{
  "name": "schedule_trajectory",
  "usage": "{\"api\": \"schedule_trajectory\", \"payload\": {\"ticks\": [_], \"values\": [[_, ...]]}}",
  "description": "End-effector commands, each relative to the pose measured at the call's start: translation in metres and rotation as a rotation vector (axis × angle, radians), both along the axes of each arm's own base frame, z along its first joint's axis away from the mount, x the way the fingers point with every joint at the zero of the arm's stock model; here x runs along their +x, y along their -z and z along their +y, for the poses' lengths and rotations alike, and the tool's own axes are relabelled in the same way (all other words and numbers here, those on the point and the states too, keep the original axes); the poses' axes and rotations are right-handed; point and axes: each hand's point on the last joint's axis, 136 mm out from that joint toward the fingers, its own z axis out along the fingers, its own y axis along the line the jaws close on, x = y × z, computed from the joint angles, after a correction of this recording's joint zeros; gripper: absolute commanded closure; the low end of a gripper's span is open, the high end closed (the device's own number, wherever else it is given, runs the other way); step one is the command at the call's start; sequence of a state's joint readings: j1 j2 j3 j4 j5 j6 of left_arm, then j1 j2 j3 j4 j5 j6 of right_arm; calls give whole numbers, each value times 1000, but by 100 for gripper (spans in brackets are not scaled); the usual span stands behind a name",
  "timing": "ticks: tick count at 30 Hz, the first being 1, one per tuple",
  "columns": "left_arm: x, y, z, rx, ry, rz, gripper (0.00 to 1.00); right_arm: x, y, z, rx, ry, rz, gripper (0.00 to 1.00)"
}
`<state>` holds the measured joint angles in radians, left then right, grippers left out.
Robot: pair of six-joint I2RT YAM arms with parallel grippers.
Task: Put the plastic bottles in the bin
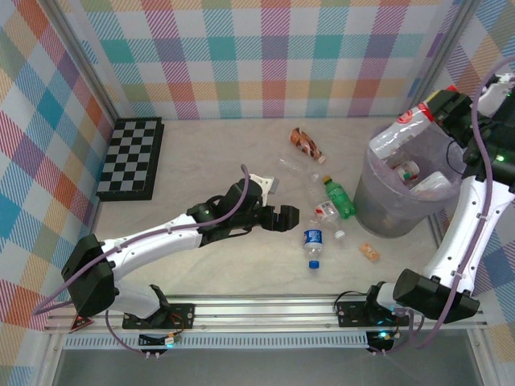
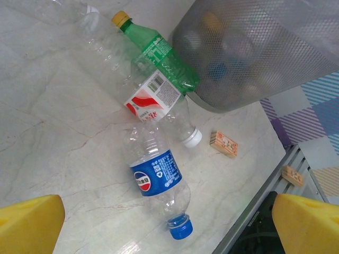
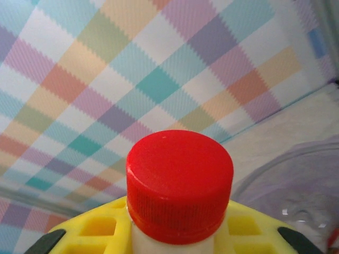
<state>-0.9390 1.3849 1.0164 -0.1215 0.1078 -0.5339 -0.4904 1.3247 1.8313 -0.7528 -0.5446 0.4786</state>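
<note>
top external: left gripper [image 1: 284, 217] wide open, empty. right gripper [image 1: 441, 108] clamped on red-capped plastic bottle [image 3: 179, 185] above round grey bin [image 1: 376, 205].

Plastic bottles [image 1: 313, 241] lie scattered beside the upright bin [image 1: 374, 201].

5 loose bottles [image 1: 312, 245], 1 bin [image 1: 378, 217], 1 chessboard [image 1: 133, 157], 2 tan blocks [image 2: 223, 144]

Left pincer [image 1: 288, 218] spread wide, low, right pincer [image 1: 428, 114] clamped, arm raised
</note>
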Motion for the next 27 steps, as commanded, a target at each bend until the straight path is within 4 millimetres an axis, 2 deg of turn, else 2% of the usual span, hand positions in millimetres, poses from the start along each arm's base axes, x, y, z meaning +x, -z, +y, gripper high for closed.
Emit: {"api": "schedule_trajectory", "payload": {"ticks": [1, 5, 12, 17, 27], "values": [[4, -3, -4, -24, 2, -2, 0, -8, -6, -16, -77, 77, -13, 77], [4, -1, -4, -23, -4, 4, 0, -6, -5, -37, -149, 181, -14, 78], [2, 3, 4, -22, -24, 9, 0, 10, 12, -70, -220, 301, -17, 80], [3, 3, 4, -25, -30, 7, 0, 28, 36, -70, -176, 254, 19, 80], [2, 7, 5, -28, -36, 15, 0, 59, 105, -49, -147, 166, 155, 80]]}}
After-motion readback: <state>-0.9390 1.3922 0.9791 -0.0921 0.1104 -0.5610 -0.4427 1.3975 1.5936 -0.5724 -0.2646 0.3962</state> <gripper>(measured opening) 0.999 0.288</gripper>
